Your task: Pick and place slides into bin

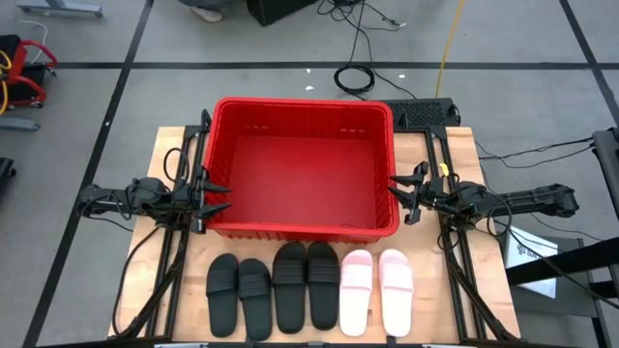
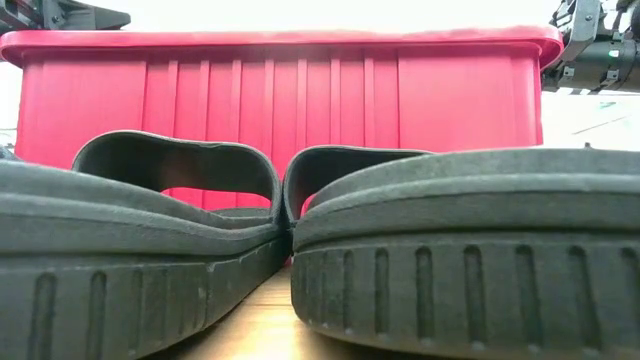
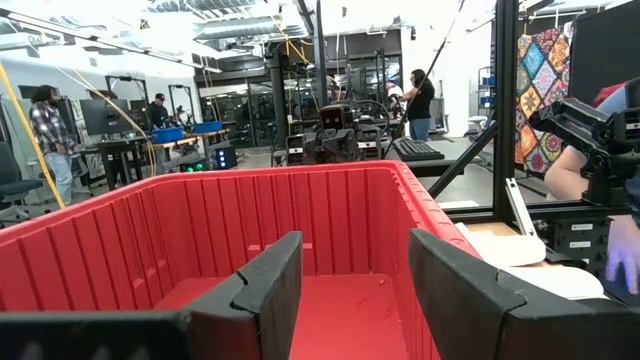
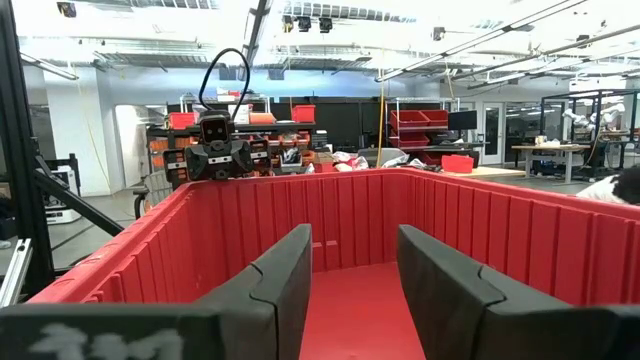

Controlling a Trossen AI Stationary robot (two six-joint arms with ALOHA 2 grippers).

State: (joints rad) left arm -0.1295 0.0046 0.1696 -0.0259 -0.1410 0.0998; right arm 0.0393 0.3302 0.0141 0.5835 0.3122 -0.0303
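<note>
The six slides sit untouched in a neat row along the near edge of the table (image 1: pixel 488 164), strap ends toward the bin: a black pair (image 1: pixel 239 295) on my left, a second black pair (image 1: pixel 307 287) in the middle, and the pale pink pair (image 1: pixel 376 290) on my right, each shoe touching or just beside its neighbour. The red bin (image 1: pixel 302 224) stands just behind them, nothing in it that I can see. My left gripper (image 1: pixel 215 196) hovers at the bin's left wall and my right gripper (image 1: pixel 398 198) at its right wall, both pointed inward over the rim; in each wrist view the two dark fingers stand apart with only red plastic between them, so both are open and carrying nothing. I judge that the picking has not started. To do the first grab well, I'd pull one arm back over the rim and bring it down on an outer shoe, the pink one on the right for the right arm, where there is free table beside it. I'd close across the wide strap, not the sole, since the shoes are packed tight and a finger wedged between two could drag the neighbour along. The low view is filled by black soles, so I'd steer by the overhead view.
</note>
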